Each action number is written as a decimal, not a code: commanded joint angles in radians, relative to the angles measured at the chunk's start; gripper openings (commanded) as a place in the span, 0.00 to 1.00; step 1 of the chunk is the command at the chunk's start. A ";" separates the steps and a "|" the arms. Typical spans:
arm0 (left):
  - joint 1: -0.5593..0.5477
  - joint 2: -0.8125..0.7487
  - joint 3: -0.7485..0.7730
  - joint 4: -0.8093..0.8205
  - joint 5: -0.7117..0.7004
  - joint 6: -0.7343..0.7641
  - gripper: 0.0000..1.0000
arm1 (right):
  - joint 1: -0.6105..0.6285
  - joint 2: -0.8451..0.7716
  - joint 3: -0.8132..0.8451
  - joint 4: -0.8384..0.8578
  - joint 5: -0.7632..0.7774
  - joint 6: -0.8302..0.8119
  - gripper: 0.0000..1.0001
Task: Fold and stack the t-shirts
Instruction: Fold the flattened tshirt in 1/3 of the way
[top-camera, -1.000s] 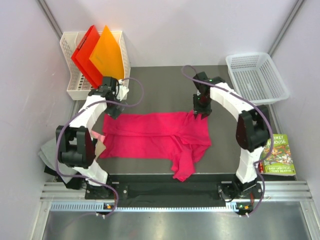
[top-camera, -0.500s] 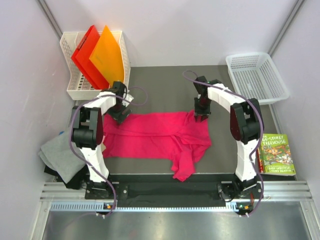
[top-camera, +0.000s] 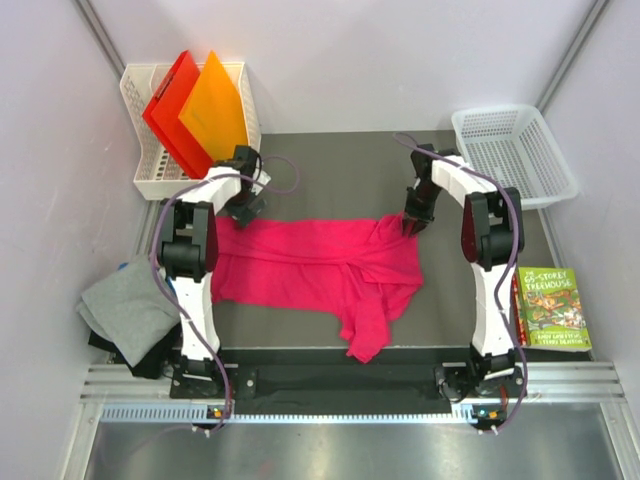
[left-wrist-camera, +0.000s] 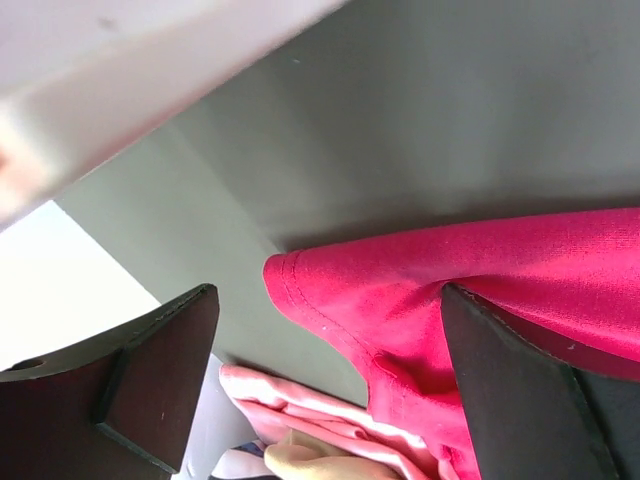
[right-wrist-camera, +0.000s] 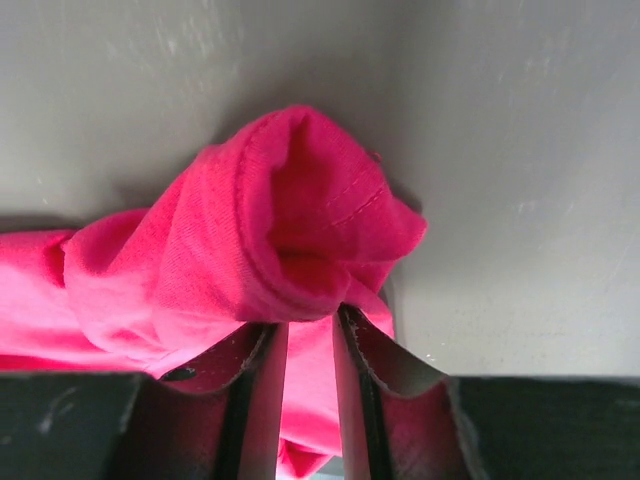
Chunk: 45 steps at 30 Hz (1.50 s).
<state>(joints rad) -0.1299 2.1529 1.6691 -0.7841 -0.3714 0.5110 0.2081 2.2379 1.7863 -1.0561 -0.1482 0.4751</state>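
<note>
The magenta t-shirt (top-camera: 310, 270) lies spread and rumpled on the dark table (top-camera: 330, 170), one part trailing toward the front edge. My left gripper (top-camera: 245, 205) stands open at its far left corner; in the left wrist view that hemmed corner (left-wrist-camera: 480, 260) lies between the wide fingers of the left gripper (left-wrist-camera: 325, 300). My right gripper (top-camera: 412, 222) is at the far right corner. In the right wrist view its jaws are closing on a bunched fold of the shirt (right-wrist-camera: 290, 220), a small gap still between them. A folded grey t-shirt (top-camera: 125, 310) lies left of the table; folded pale pink (left-wrist-camera: 300, 400) and tan (left-wrist-camera: 310, 462) ones show below the left fingers.
A white rack (top-camera: 150, 180) holding red and orange folders (top-camera: 195, 110) stands at the back left. A white basket (top-camera: 510, 150) sits at the back right. A green-covered book (top-camera: 548, 308) lies right of the table, beside the right arm.
Both grippers have come down toward the table. The right jaws have narrowed onto the shirt's far right corner. The left gripper stays wide open.
</note>
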 joint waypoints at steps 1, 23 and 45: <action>0.003 -0.070 -0.052 0.157 -0.018 -0.034 0.97 | -0.058 0.115 0.094 0.171 0.114 -0.027 0.24; -0.148 -0.448 -0.394 -0.051 0.220 -0.066 0.98 | -0.115 0.069 0.403 0.030 0.243 -0.119 0.21; 0.044 -0.395 -0.647 0.259 0.020 0.089 0.95 | 0.261 -0.196 -0.148 0.159 0.250 -0.069 0.21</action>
<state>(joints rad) -0.1532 1.7412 1.0760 -0.6178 -0.2844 0.5438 0.4774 2.0876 1.6901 -0.9482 0.1078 0.3801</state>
